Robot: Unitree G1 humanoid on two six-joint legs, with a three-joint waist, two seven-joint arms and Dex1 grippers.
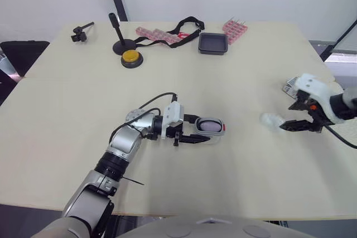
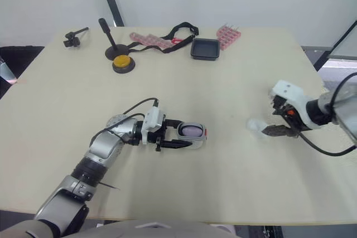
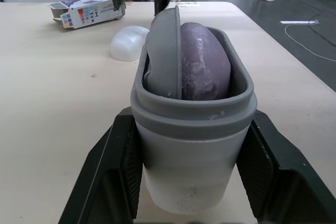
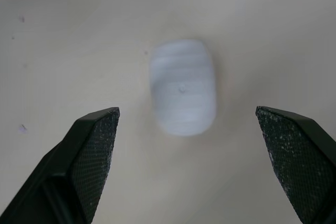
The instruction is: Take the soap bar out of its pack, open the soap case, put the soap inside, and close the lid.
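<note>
Left end effector (image 1: 202,130) clamps soap case (image 3: 189,145), purple soap bar (image 3: 205,64) inside.

Silver-and-white arms, black two-finger grippers.
Left arm (image 1: 125,146): silver-grey shells, black joint rings, thin black cable (image 1: 153,103) to a white wrist block (image 1: 173,116). Left gripper (image 1: 215,129) and right gripper (image 1: 288,117): matte black, cross-hatched pads (image 4: 97,150). Right wrist housing (image 1: 312,86): white, orange dot (image 1: 314,107), black lead (image 1: 341,139).

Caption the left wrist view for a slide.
Open soap case clamped in the left gripper, purple soap bar inside; white lid on the table beyond.
</note>
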